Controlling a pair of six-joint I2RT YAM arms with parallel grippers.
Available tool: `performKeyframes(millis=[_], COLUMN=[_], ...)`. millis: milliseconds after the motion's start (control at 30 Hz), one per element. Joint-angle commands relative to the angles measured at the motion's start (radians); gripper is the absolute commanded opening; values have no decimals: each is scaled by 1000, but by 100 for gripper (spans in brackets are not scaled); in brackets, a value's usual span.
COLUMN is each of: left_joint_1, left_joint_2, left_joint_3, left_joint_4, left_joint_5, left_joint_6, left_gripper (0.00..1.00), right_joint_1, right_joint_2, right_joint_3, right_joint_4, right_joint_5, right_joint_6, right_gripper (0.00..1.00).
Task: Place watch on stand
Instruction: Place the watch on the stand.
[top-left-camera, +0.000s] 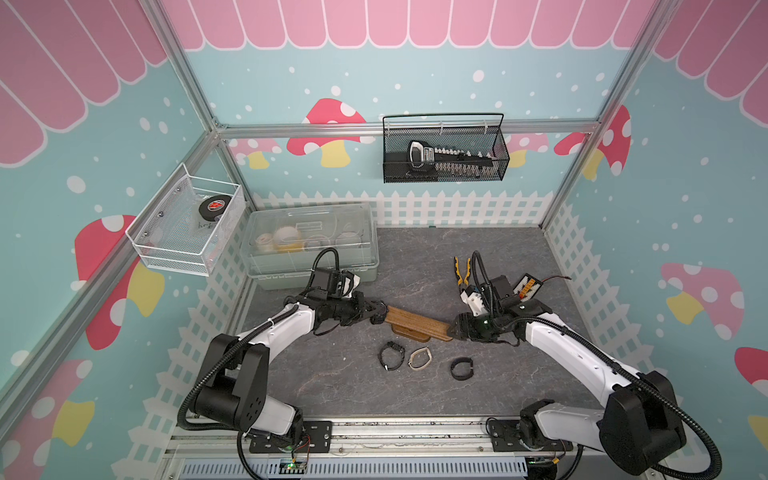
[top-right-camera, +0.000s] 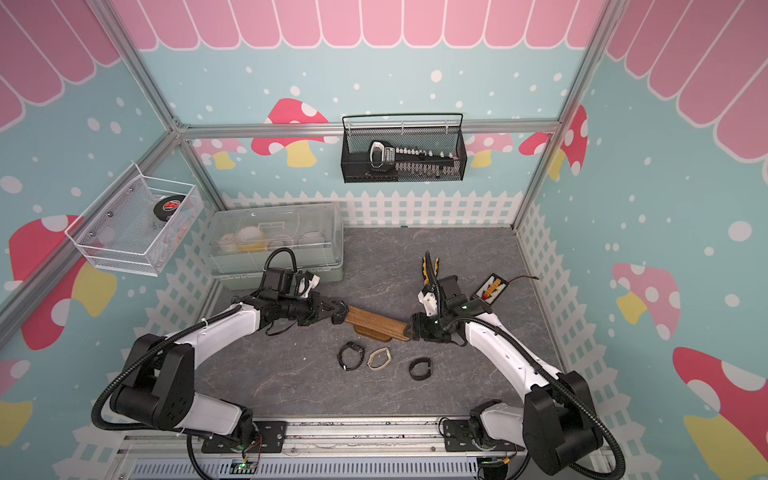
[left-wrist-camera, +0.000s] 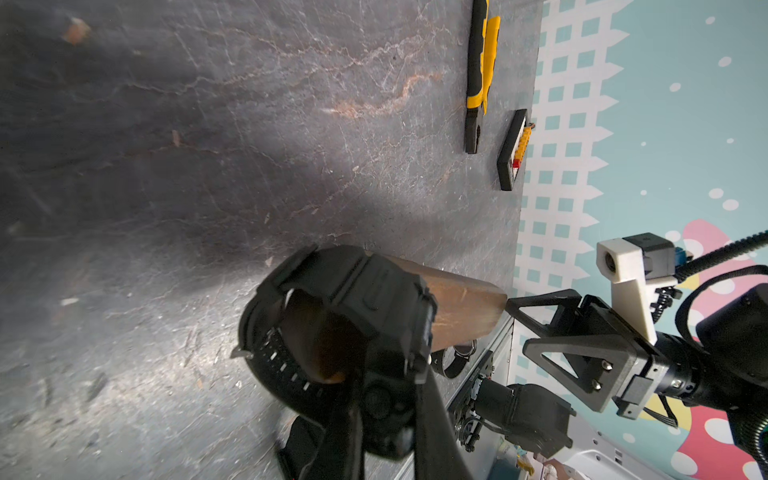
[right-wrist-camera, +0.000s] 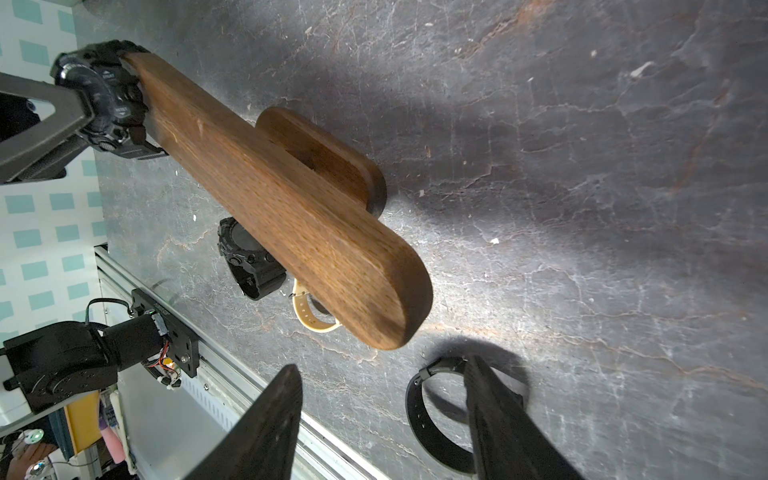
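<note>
The stand is a long brown wooden bar on a small base at mid-table. My left gripper is shut on a black watch at the bar's left end. The watch's strap loop sits around that tip, as the right wrist view shows. My right gripper is open at the bar's right end, with the wood just ahead of its fingertips and nothing between them.
In front of the stand lie a black watch, a beige watch and a black band. Yellow-handled pliers and a black connector box lie behind the right arm. A clear bin stands back left.
</note>
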Motion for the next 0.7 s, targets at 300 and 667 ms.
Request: performKeyframes(millis=[300,667], left_joint_1=[-53,-86], left_joint_2=[28,-34], left_joint_3=[18,-8], left_joint_4=[24,6], left_joint_5=[5,1], left_joint_6=[-32,-55], left_gripper=[0,0], right_joint_1=[2,2], right_joint_2=[21,50], right_joint_3=[1,-4], right_joint_4=[20,44], right_joint_5=[-13,25], right_joint_6=[-16,-29], right_gripper=[57,57])
